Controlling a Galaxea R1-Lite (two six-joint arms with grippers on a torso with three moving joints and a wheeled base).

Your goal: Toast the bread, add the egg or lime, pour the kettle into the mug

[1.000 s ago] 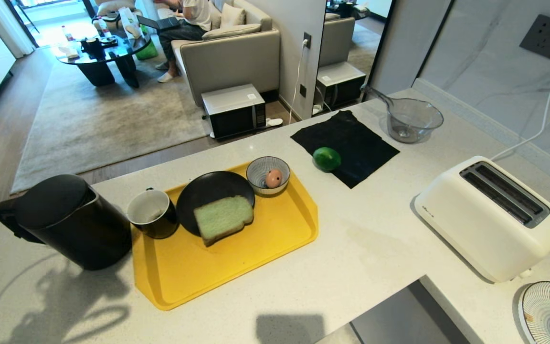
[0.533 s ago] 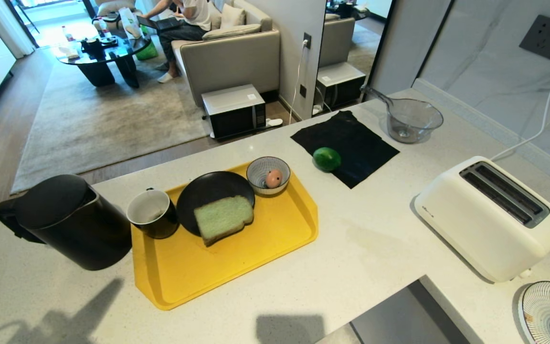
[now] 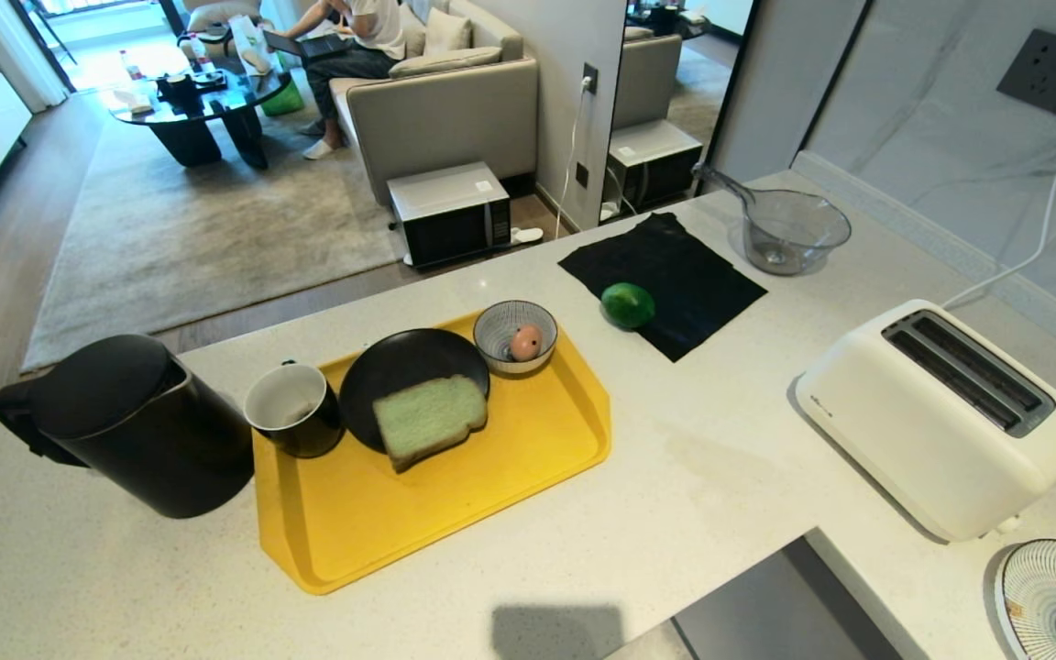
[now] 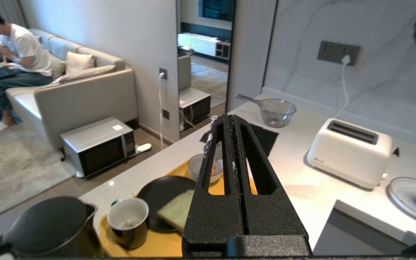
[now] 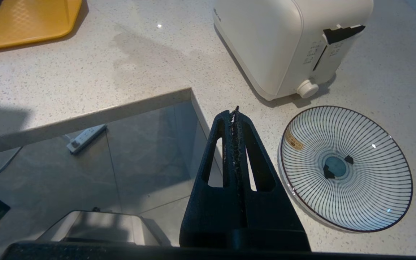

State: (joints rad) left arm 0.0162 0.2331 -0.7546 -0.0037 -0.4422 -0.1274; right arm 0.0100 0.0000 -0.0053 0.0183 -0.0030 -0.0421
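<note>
The pale green bread (image 3: pixel 429 420) lies on a black plate (image 3: pixel 400 362) on the yellow tray (image 3: pixel 455 513). A pinkish egg (image 3: pixel 524 342) rests in a small striped bowl (image 3: pixel 502 323) at the tray's far corner. On a black cloth (image 3: pixel 675 266) sits the lime (image 3: pixel 627 304). The black kettle (image 3: pixel 129 422) stands left of the tray, with the mug (image 3: pixel 292 409) beside it. The white toaster (image 3: pixel 945 417) is at the right. My left gripper (image 4: pixel 228 117) is shut and empty, held above the near counter. Shut and empty too, my right gripper (image 5: pixel 234 110) hangs by the counter's cut-out corner. Neither arm shows in the head view.
A clear glass bowl (image 3: pixel 789 229) with a handle stands behind the cloth. A striped plate (image 3: pixel 1055 600) lies near the toaster's front end, also as the striped plate (image 5: pixel 345 166). The counter has a cut-out (image 3: pixel 757 605) at the near right. A person sits on a sofa (image 3: pixel 441 101) beyond.
The arm's shadow on the counter at the near left has slid away and is gone now. The objects on the counter have not moved.
</note>
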